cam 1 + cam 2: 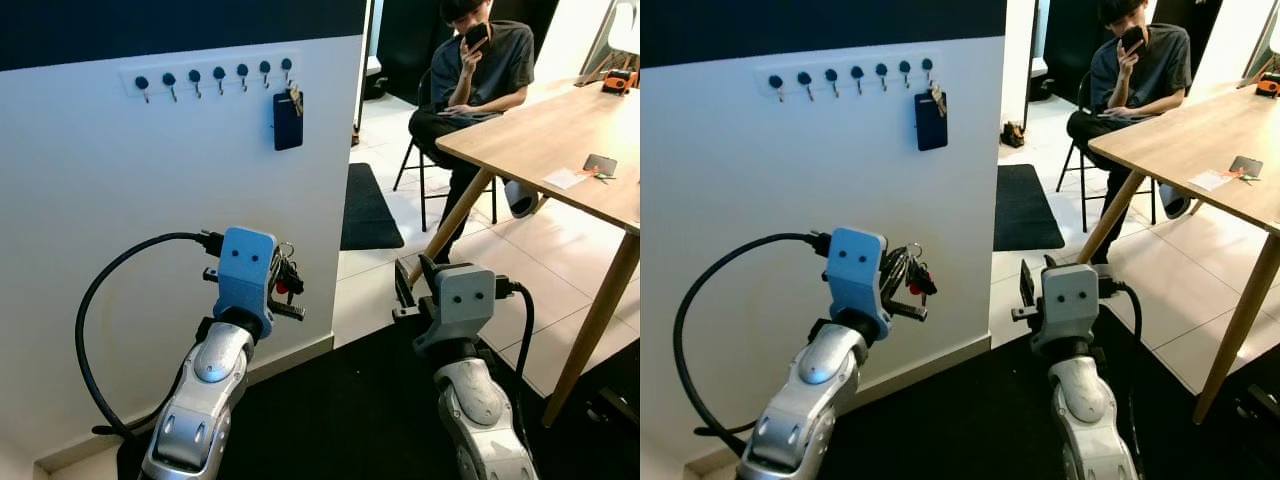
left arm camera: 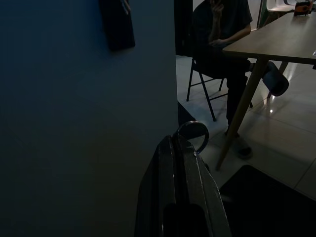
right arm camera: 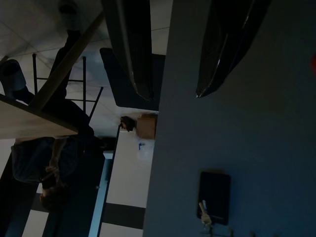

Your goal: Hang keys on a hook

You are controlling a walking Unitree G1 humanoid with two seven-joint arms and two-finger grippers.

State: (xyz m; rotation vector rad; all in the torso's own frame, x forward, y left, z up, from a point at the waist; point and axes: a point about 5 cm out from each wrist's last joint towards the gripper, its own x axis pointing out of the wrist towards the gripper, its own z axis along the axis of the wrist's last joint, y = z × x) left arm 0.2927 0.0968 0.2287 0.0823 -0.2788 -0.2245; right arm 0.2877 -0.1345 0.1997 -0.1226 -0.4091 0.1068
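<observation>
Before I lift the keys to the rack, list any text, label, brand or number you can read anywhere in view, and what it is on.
No readable text anywhere.
Dark card holder hanging on the hook rack: no legible print.
Papers and small dark item on the wooden table: too small to read.
Orange object at the table's far end: any marking is too blurred.
Keys in the left tool: no tag text visible.
</observation>
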